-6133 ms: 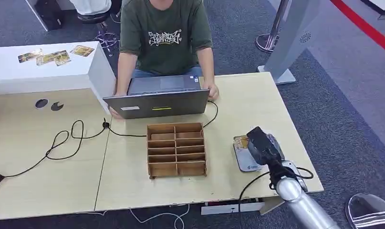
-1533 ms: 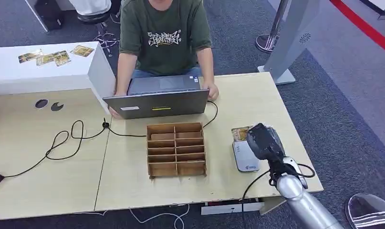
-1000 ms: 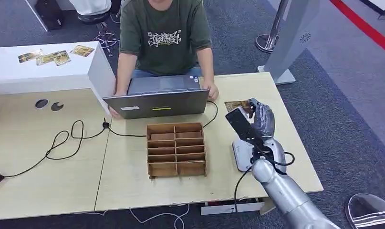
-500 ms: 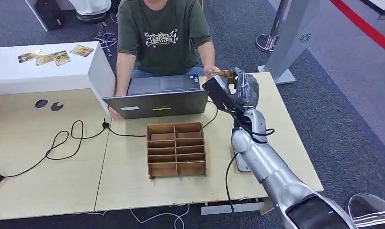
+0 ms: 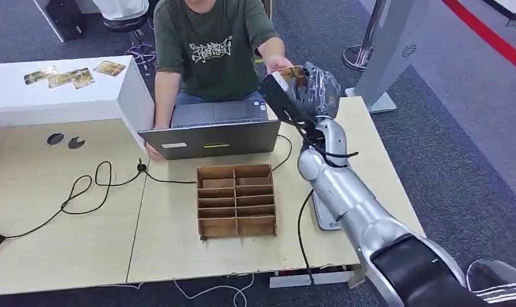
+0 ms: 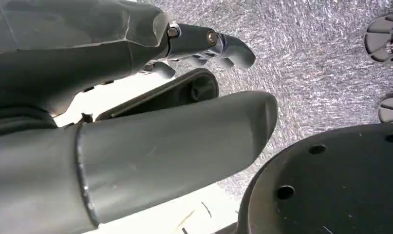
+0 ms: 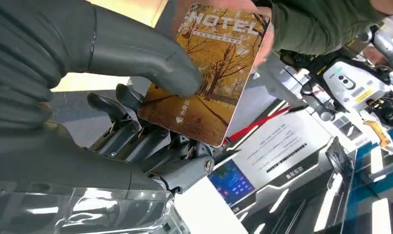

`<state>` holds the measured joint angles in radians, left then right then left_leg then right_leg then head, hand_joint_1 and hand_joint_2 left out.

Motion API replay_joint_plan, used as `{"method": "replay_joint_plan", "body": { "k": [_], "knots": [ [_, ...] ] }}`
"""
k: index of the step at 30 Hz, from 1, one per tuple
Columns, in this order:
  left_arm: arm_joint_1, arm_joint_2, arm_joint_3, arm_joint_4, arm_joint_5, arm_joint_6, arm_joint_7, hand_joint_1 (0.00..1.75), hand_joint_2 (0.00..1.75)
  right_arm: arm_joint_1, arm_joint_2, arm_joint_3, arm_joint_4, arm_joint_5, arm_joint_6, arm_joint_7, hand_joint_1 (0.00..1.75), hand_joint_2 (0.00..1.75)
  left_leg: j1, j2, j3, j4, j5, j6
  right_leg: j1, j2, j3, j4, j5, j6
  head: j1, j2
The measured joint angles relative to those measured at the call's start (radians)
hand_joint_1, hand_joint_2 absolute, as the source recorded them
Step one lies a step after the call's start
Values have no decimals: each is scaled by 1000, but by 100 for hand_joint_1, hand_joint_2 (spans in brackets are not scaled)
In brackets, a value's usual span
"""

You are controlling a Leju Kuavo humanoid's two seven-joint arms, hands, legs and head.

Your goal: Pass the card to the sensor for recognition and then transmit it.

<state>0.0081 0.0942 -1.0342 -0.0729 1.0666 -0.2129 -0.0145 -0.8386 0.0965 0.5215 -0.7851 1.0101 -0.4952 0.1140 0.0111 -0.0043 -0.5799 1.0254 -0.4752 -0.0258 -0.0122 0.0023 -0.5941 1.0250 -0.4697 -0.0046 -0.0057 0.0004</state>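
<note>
- Right hand (image 5: pixel 309 89) raised at about 1 o'clock from the wooden slotted organiser box (image 5: pixel 236 200), above the far edge of the pale wooden table (image 5: pixel 63 217), just past the open grey laptop (image 5: pixel 210 131).
- Thin rectangular hotel card with an autumn-tree print (image 7: pixel 206 73) pinched there: thick grey thumb on the printed face, darker fingers (image 7: pixel 136 131) folded behind the back, grip set on the end nearest the palm.
- Free end of the card met by the hand of the seated person in a green T-shirt (image 5: pixel 277 62); fingertips looked to be touching that far edge, though firmness of that hold could not be told.
- Long axis ran from the palm outward toward the person, "HOTEL" end leading, printed face turned to the wrist camera.
- Judged light, stiff and smooth, like plastic: little weight to carry, but slick enough to slide out of a loose pinch, and likely to flex rather than break.
- Best taken by a short end, flat faces between thumb and fingers, leaving the other end clear for the receiver, as done here.
- White flat card reader (image 5: pixel 324 214) lay on the table at about 3 o'clock from the organiser, well apart from the card, so the hand-over step seemed under way.
- Left hand (image 6: pixel 204 46) hung over grey carpet, fingers stretched out, hand open, nothing seen in it.
</note>
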Motion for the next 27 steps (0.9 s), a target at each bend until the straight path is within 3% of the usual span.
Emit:
{"method": "replay_joint_plan", "body": {
  "k": [6, 12, 27],
  "knots": [
    [-10, 5, -6, -6, -17, 0, 5, 0, 0, -68, 32, 0, 81, 47, -7, 40, 175, 175, 0, 0, 0, 0, 1, -1, 0, 0, 0, 0, 0, 0, 0, 0],
    [-19, 13, -13, -15, -42, 0, 16, 0, 0, -137, 51, 0, 187, 110, -65, 97, 175, 175, 0, 0, 0, 0, 1, -1, 0, 0, 0, 0, 0, 0, 0, 0],
    [-33, 24, -63, -27, -68, 0, 24, 0, 0, -229, 52, -31, 351, 189, -104, 169, 175, 175, 0, -1, 0, 0, 1, -1, 0, 0, -1, 0, 0, 0, 0, 0]
  ]
}}
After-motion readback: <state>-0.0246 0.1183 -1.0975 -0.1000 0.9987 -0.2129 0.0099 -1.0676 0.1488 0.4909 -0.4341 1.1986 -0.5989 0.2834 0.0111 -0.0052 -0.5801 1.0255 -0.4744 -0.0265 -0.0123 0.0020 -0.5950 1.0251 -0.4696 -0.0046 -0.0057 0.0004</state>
